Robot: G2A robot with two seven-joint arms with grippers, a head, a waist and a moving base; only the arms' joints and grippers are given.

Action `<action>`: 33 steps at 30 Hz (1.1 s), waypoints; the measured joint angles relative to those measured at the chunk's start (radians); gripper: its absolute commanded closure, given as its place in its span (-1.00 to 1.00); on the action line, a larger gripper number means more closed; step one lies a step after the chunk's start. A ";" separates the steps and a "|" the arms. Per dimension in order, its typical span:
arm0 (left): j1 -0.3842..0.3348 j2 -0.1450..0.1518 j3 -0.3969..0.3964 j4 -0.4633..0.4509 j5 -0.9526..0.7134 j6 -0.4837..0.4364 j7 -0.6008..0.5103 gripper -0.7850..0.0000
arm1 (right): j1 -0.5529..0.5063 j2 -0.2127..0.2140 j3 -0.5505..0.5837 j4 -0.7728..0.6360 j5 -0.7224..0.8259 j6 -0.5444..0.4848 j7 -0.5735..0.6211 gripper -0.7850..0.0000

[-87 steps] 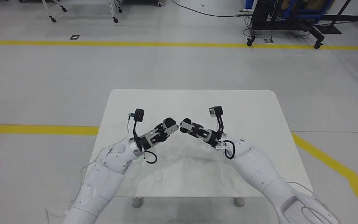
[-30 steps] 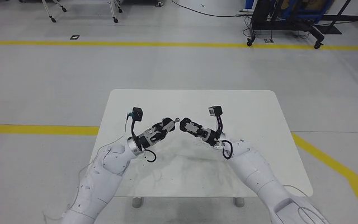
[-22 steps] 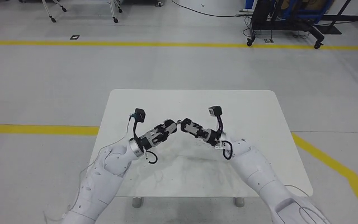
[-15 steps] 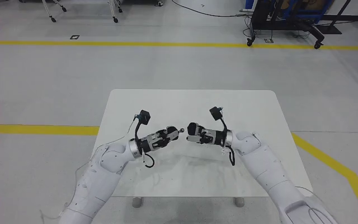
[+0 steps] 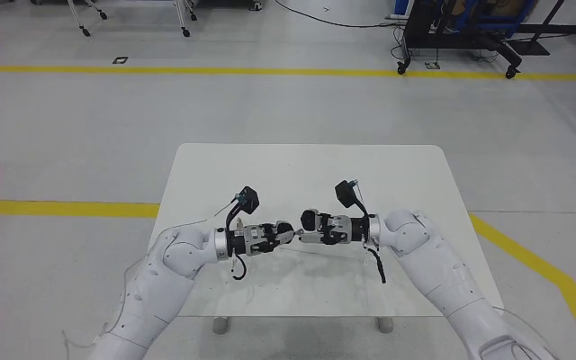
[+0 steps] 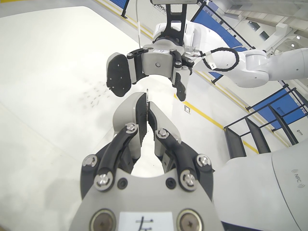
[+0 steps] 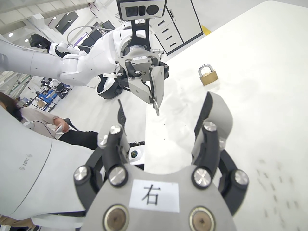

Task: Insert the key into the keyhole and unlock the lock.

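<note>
My left gripper is shut on a small silver key, whose end sticks out past the fingertips. In the top view the left gripper faces my right gripper over the near middle of the table, tip to tip. The right gripper is open, its fingers spread on either side of the key without touching it. A brass padlock with a steel shackle rests on the table beyond both grippers, apart from them. Seen from the left wrist, the right gripper has nothing between its pads.
The white table carries faint dark scuff marks near the grippers. Its far half and both sides are bare. Beyond the table's edges is open grey floor with yellow lines.
Both arms have swung toward the table's near edge and now face each other in a level line. The left gripper still holds the key.
</note>
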 measured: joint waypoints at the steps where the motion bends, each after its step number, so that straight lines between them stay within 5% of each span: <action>1: -0.001 0.000 0.002 0.001 0.002 0.000 0.003 1.00 | 0.003 0.002 -0.005 0.000 0.000 0.000 0.000 0.47; 7: -0.006 0.004 0.014 0.007 -0.009 -0.001 0.009 1.00 | 0.017 0.015 -0.029 0.003 0.010 0.000 0.000 0.87; 23: -0.010 0.014 0.030 0.007 0.007 0.004 0.054 1.00 | 0.044 0.040 -0.098 0.010 0.083 0.000 0.000 1.00; 24: -0.010 0.015 0.031 0.007 0.008 0.004 0.057 0.55 | 0.045 0.041 -0.099 0.011 0.087 0.000 0.000 1.00; 25: -0.010 0.015 0.032 0.007 0.007 0.005 0.060 -0.87 | 0.046 0.042 -0.101 0.011 0.090 0.000 0.000 1.00; 26: -0.009 0.015 0.033 0.008 0.000 0.005 0.066 -1.00 | 0.048 0.044 -0.102 0.012 0.093 0.000 0.000 1.00; 33: -0.014 0.018 0.014 0.023 -0.040 0.013 0.122 -1.00 | 0.044 0.057 -0.084 0.013 0.099 0.000 -0.020 1.00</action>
